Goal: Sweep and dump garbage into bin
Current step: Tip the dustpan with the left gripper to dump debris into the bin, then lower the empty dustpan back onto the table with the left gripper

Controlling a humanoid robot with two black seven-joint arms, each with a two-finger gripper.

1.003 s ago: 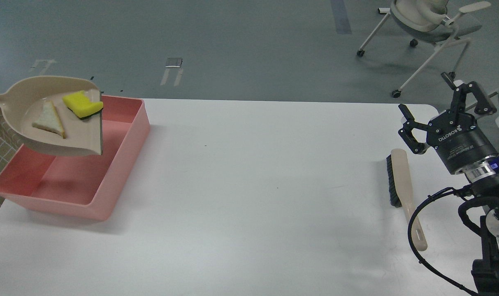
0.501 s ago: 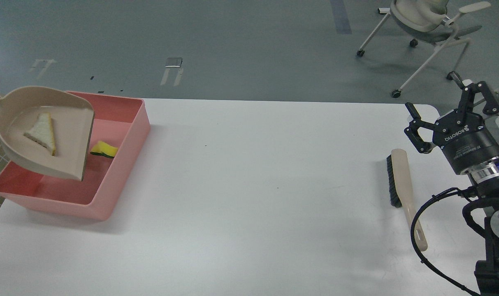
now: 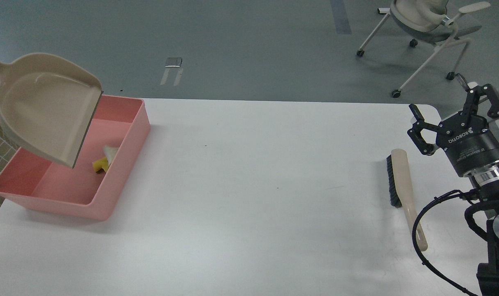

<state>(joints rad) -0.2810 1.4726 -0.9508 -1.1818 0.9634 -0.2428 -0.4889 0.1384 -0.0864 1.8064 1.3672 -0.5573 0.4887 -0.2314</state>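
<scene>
The pink bin [image 3: 121, 164] stands at the table's left. Inside it, near its right wall, lie the yellow sponge chunk [image 3: 99, 165] and the whitish bread-like slice [image 3: 110, 152], touching. The beige dustpan [image 3: 47, 105] hangs tilted above the bin, lip down, with nothing in it. Its handle runs off the left edge, and my left gripper is out of view. My right gripper [image 3: 453, 113] is open and empty, raised at the table's right edge, beside the beige brush [image 3: 403, 185] with black bristles.
The brush lies flat on the white table [image 3: 249, 197] near its right edge. A cable [image 3: 428, 213] loops off my right arm over the brush handle. An office chair [image 3: 426, 24] stands on the floor beyond the table's far right corner.
The dustpan tipped steeper and rose. The sponge slid into the bin first, then the slice. My right gripper drifted slightly right, still open.
</scene>
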